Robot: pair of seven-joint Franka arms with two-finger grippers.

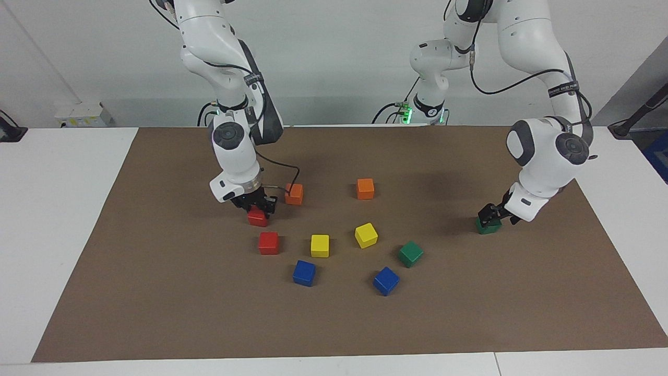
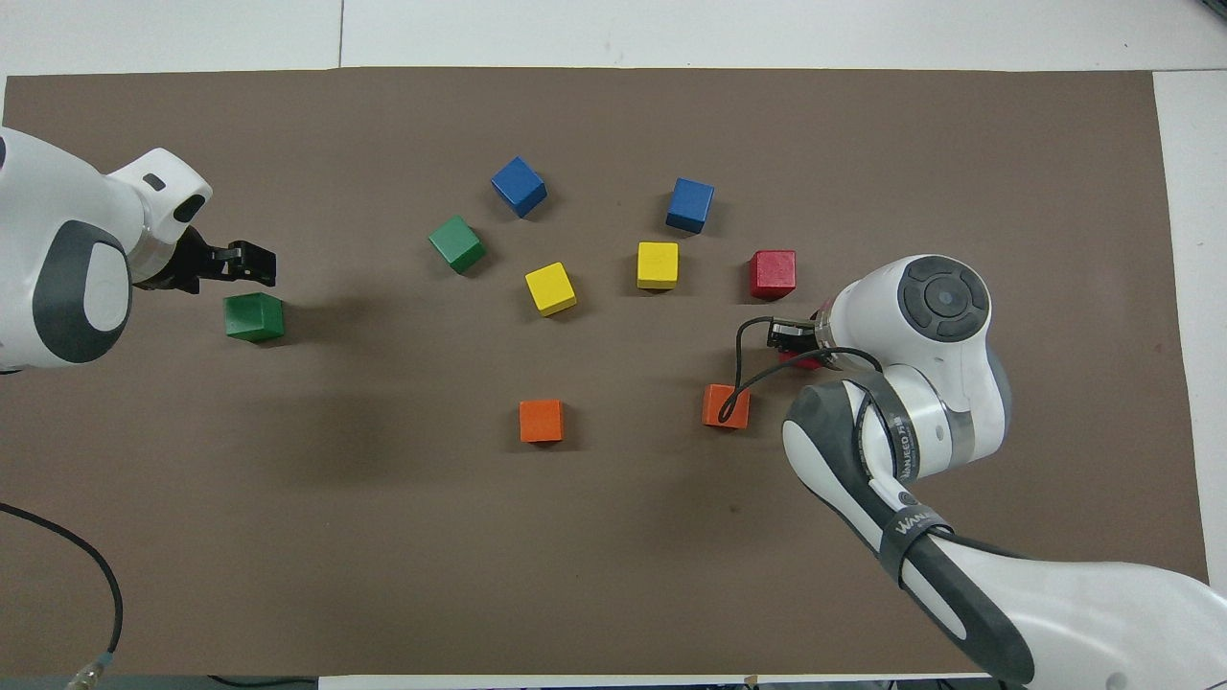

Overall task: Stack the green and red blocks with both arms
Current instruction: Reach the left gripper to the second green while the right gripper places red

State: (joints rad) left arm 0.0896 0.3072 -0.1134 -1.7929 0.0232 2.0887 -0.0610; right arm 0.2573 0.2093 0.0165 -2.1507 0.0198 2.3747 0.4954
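Note:
Two dark green and two bright red blocks are on the brown mat. My right gripper is shut on one red block, at or just above the mat; in the overhead view the wrist hides all but a sliver of it. The other red block lies just farther from the robots. My left gripper is open, hovering low over a green block at the left arm's end. The second green block lies free toward the middle.
Two orange cubes lie nearer the robots, one right beside the right gripper. Two yellow cubes sit mid-mat. Two blue cubes lie farthest out. The mat covers most of the white table.

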